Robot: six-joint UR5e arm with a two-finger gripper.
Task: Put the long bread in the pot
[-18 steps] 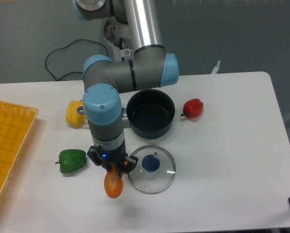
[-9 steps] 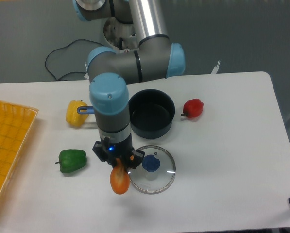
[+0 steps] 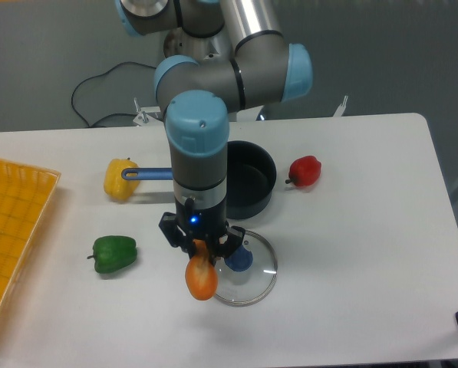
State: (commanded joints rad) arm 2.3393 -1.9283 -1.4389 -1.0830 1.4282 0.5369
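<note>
My gripper (image 3: 201, 249) is shut on the long bread (image 3: 202, 277), an orange-golden glossy loaf that hangs down from the fingers, lifted over the left edge of the glass lid. The pot (image 3: 248, 178), round and dark with a blue handle (image 3: 146, 173) pointing left, stands behind the gripper; my arm's wrist covers its left part. The bread is in front of the pot, not over it.
A glass lid with a blue knob (image 3: 248, 267) lies just right of the bread. A yellow pepper (image 3: 117, 179) sits at the handle's end, a green pepper (image 3: 113, 254) at left, a red pepper (image 3: 305, 171) right of the pot. An orange tray (image 3: 10, 230) lies at the left edge.
The arm has carried the bread to the right, from left of the lid to over its left rim. More of the pot's handle has come into view.
</note>
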